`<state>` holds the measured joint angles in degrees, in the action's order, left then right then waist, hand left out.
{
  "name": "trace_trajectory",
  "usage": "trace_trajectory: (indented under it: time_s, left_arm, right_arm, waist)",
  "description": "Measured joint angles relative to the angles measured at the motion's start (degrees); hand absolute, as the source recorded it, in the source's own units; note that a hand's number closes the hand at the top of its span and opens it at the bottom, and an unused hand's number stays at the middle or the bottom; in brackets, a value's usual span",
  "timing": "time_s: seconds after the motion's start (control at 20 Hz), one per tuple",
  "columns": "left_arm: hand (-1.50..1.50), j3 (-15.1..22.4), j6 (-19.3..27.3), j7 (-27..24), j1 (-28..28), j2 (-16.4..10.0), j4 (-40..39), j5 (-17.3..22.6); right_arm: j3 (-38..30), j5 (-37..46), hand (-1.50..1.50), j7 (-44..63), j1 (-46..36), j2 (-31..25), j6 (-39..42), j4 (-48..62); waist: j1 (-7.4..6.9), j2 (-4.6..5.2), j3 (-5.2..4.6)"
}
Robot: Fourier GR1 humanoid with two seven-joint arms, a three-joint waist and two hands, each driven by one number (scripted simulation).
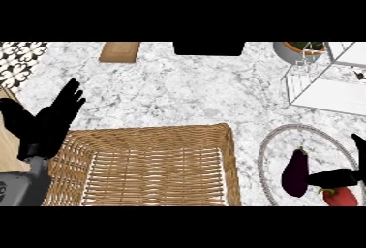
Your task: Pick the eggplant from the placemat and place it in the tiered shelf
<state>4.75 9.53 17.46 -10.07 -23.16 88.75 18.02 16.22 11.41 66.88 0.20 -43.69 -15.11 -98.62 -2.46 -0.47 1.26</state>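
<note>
A woven wicker basket (154, 167) fills the counter's (178, 92) near edge. Left of it the left hand (53, 121) rests open, fingers straight and upward. At right, the dark eggplant (295, 172) lies on the round placemat (266, 145), beside a red vegetable (342, 196) (partly hidden). The right hand (334, 178), mostly cut off by the view's edge, shows spread fingers reaching the eggplant's side, not curled round it. The white tiered shelf (322, 92) stands beyond.
</note>
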Motion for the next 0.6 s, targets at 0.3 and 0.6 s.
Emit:
trace_trajectory:
  time_s: [0.3, 0.6]
  left_arm:
    - [0.0, -1.1, -0.5, -0.8, 0.9, 0.1, -0.3, -0.3]
    - [0.0, -2.2, -1.0, -0.6, 1.2, 0.0, -0.5, -0.4]
  right_arm:
    - [1.7, 3.0, -1.5, 0.2, -2.1, 3.0, 0.4, 3.4]
    - [3.1, 6.5, -1.5, 0.2, -3.4, 6.1, 0.7, 7.4]
  waist:
    - [0.78, -0.29, 0.14]
    - [1.27, -0.36, 0.12]
